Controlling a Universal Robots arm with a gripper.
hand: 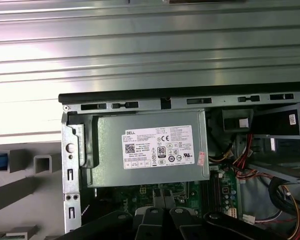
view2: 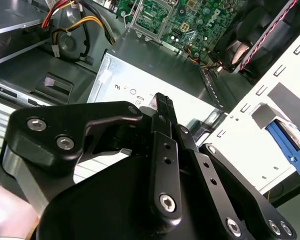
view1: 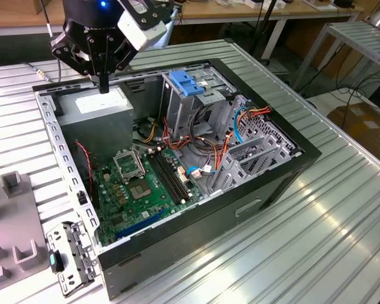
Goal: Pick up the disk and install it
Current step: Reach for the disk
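Gripper (view1: 104, 84) hangs just above the power supply (view1: 98, 107) at the back corner of the case, jaws closed together, nothing held. Ribbed metal table (view1: 316, 240) carries the open computer case (view1: 177, 250), lying on its side, 1 side panel off. Inside: the power supply, grey box with white sticker, directly under the fingertips in the second wrist view only; green motherboard (view1: 139, 183); metal drive cage (view1: 199, 107) toward the exterior view's right, light-blue latch (view1: 187, 82) on top of it. Grey fixture (view1: 12, 183) sits outside the case at the exterior view's left. Disk (view2: 286, 146): 1 blue strip beyond the case wall in the second wrist view, likely its side rail; body hidden, so the exact pose can't be told.

Judgement: pick not started, and the disk is well apart from the cage. To do the pick well, clear the case wall, open the jaws before descending, and grip squarely across the flat body so it doesn't tilt.
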